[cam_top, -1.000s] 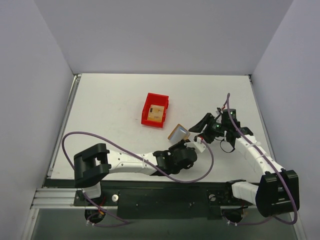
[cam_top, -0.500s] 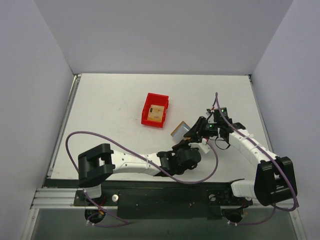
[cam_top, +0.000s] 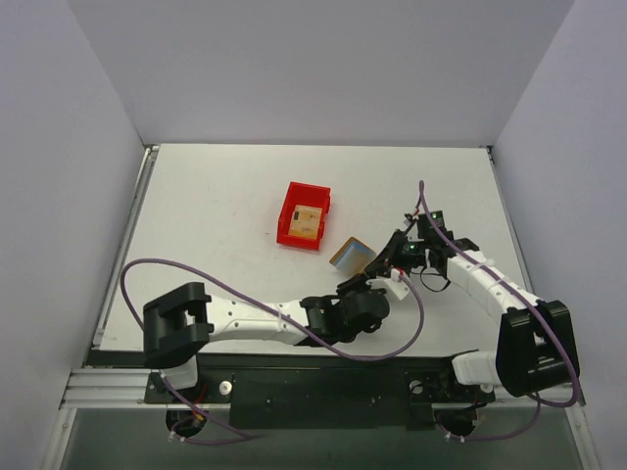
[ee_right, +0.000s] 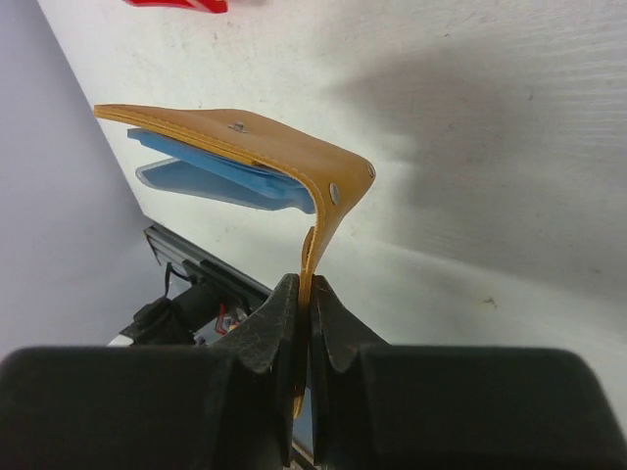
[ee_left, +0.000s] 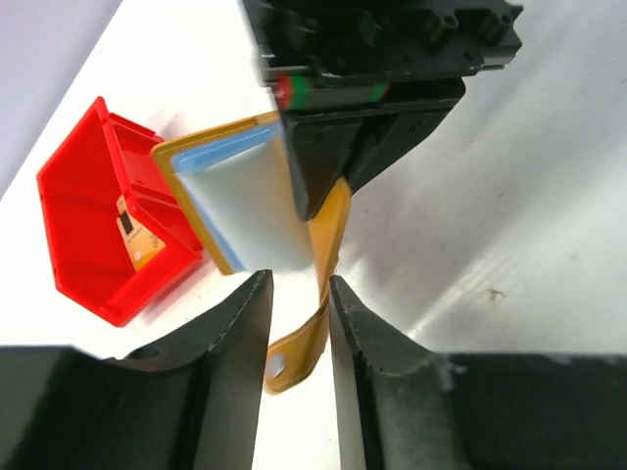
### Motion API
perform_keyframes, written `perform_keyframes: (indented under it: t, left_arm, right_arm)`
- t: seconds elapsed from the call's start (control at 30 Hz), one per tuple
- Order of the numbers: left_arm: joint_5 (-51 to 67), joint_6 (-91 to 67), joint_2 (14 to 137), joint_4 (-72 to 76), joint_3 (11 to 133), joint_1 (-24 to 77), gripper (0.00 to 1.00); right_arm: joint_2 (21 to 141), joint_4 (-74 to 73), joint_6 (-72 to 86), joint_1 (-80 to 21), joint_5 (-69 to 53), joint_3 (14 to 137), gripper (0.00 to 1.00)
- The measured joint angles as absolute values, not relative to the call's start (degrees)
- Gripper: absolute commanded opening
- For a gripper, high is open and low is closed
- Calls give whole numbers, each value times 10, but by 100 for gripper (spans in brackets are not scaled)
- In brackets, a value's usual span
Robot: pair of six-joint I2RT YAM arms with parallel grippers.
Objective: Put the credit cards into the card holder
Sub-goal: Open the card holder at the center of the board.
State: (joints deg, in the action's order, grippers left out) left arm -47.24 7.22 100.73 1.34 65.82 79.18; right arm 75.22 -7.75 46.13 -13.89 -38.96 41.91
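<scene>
**Top external view**
- Card holder (cam_top: 349, 254): it is seen just right of the red bin (cam_top: 310, 188), on the side nearer the arms and apart from it.
- Right gripper (cam_top: 384, 262): it is set against the holder's right edge.
- Left gripper (cam_top: 378, 286): it is placed just below the holder, farther from the bin.
- Credit card (cam_top: 308, 219): one is seen lying flat inside the bin.

**Left wrist view**
- Left gripper (ee_left: 299, 294): the jaws are held apart, and the holder's tab (ee_left: 294, 357) hangs between them unclamped.
- Card holder (ee_left: 240, 191): it is beside the bin (ee_left: 88, 196), with the pale blue panel turned to the camera and the long axis tilted.
- Credit card (ee_left: 132, 230): a tan edge is seen in the bin.

**Right wrist view**
- Right gripper (ee_right: 302, 289): the jaws are pressed together on the holder's lower flap.
- Card holder (ee_right: 245, 147): it is held clear of the table (ee_right: 490, 117) and partly unfolded. The fold is nearest the fingers, the long axis runs leftward and the mouth is pointed left.
</scene>
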Motion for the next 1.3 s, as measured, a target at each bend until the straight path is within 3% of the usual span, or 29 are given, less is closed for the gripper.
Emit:
perform_keyframes:
  t: [0.2,0.43,1.0,1.3]
  left_arm:
    - [-381,-1,877,11,600,770,51]
    - [-281,-88,701,31,517,650,57]
    - [-149,-133,690,65,412,594,65]
    - [7,-141,573,110,329,453,64]
  right_arm:
    - [773,-98,425,-118,-369,429,0]
    - [784,-138,372,-110,-354,469,0]
    - [762,-199,309,-171,-428,506,0]
    - [740,-217,282,-209,-462,530,0]
